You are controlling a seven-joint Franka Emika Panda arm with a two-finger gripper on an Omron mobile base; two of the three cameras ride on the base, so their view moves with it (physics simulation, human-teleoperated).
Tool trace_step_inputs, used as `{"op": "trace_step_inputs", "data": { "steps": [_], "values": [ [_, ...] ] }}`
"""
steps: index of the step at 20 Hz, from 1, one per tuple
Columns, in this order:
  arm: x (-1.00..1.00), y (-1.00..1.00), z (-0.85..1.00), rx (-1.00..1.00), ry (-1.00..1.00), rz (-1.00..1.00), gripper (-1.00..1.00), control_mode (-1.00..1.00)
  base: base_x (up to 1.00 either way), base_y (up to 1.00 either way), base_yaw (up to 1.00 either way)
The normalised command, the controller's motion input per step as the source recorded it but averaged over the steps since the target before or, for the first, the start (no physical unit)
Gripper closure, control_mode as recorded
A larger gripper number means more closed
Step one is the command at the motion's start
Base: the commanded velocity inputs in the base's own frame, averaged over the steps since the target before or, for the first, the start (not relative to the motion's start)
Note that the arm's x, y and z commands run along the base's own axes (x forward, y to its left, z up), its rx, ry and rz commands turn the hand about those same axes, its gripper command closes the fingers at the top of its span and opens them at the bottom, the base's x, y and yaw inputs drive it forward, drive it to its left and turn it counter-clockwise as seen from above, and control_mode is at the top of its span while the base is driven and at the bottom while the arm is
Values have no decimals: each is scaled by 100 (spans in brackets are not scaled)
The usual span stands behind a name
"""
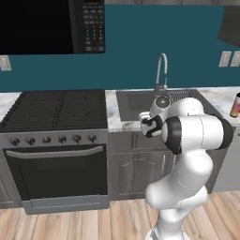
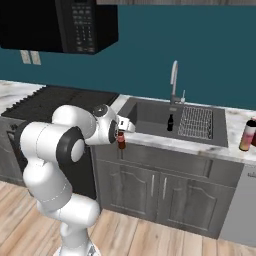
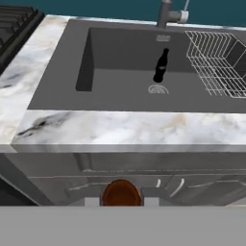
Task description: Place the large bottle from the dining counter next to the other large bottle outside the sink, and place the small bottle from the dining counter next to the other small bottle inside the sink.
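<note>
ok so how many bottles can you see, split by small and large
small bottles: 2, a dark one standing in the sink and a red-brown one held in the tool
large bottles: 2, on the counter right of the sink
total: 4

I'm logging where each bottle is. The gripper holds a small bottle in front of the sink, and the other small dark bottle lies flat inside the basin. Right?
Not quite. The gripper does hold the small bottle in front of the sink, but the small dark bottle in the basin stands upright by the drain, as the hand view shows.
</note>
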Motion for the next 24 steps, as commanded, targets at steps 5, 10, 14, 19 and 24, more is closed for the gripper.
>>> {"op": "trace_step_inputs", "data": {
  "steps": [5, 10, 14, 19, 24],
  "values": [
    [0, 0, 0, 0, 0, 0, 100, 100, 41, -18, 1],
    [0, 0, 0, 0, 0, 0, 100, 100, 50, -1, 0],
    [0, 0, 0, 0, 0, 0, 100, 100, 50, 0, 0],
    [0, 0, 0, 0, 0, 0, 100, 100, 38, 0, 0],
    [0, 0, 0, 0, 0, 0, 100, 100, 37, 0, 0]
  ]
}}
